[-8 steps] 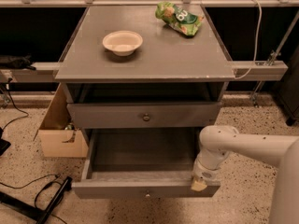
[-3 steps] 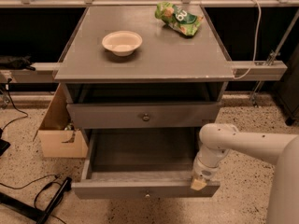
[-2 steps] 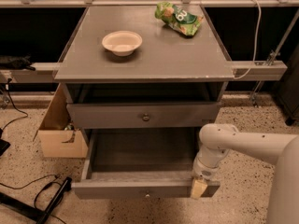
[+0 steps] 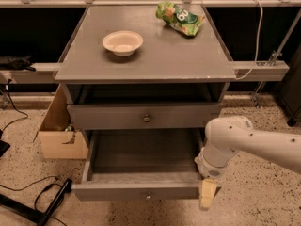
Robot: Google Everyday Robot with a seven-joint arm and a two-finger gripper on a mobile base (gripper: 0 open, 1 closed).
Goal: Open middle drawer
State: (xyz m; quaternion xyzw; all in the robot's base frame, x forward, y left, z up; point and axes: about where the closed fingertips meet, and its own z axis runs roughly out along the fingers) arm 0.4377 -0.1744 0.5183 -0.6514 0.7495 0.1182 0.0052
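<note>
Gripper (image 4: 208, 195) now sits higher at right end of middle drawer (image 4: 141, 190) front, grip state unreadable; drawer stands well out, so task looks done.

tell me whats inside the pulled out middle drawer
Only bare grey floor shows inside the middle drawer; no items visible. The top drawer covers its rear, and the arm hides its right front corner, where the tool hangs.
</note>
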